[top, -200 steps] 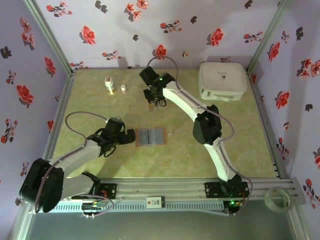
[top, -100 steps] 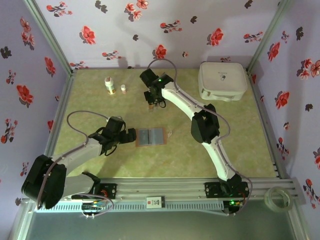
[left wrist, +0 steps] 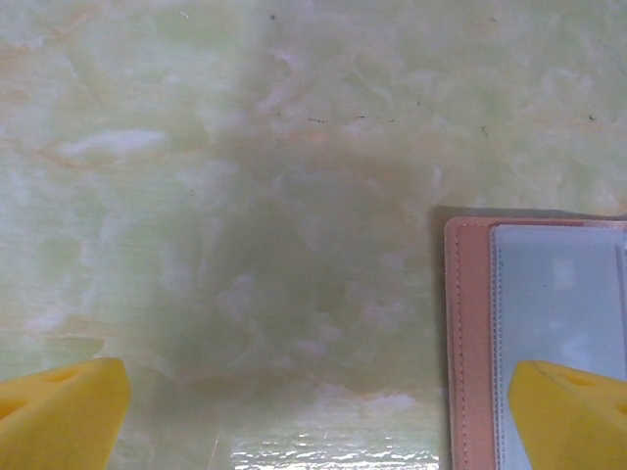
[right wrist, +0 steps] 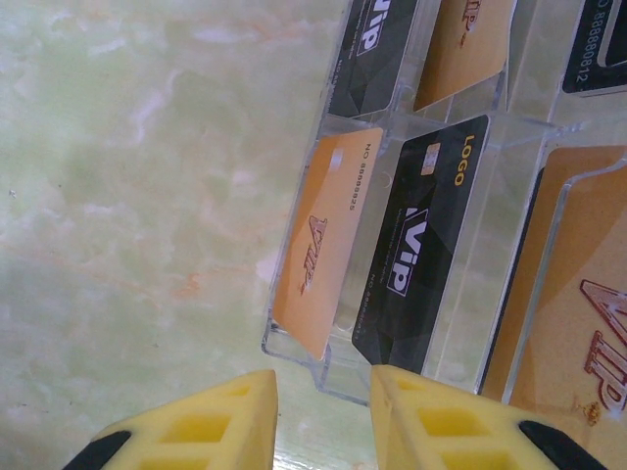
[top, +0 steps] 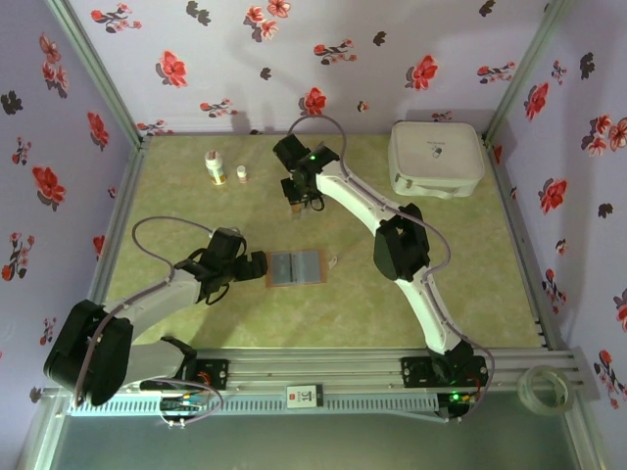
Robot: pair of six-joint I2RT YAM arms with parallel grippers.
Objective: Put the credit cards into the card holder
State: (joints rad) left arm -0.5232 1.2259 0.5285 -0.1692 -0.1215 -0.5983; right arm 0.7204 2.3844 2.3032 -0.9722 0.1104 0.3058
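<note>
Since the right gripper [right wrist: 323, 416] has its jaws only part-spread w/ nothing between them, no card is in hand yet. Its yellow fingers [right wrist: 250, 392] hang just short of the clear card rack [right wrist: 304, 354], gap lined up approx w/ the rack's near corner. Just beyond, two of the credit cards stand close side by side: an orange-gold card [right wrist: 318, 245] and a black VIP card [right wrist: 416, 259]. More cards sit in pockets further back. From overhead the same gripper [top: 300, 199] hovers at the rack, toward the far side of the table [top: 470, 279].

Left gripper [left wrist: 313, 397]: jaws spread full wide, empty. One finger [left wrist: 568, 411] is over the grey-blue lining of the card holder [left wrist: 468, 333], the other over bare table. Overhead, the card holder [top: 295, 266] lies open flat mid-table, well apart from the rack, w/ the left gripper [top: 253, 266] at its left edge.

Risks, as I judge them: the gap looks narrow and points at the rack's wall, not a card edge, so a descent could clip the clear lip and shove or tip the rack. The 2 cards are close, so the fingers may pinch both, or wedge one vs. the divider. Cards look thin + slick; a shallow pinch could let one slip on the carry over. If the left gripper presses unevenly, the holder may skid or fold shut.
</note>
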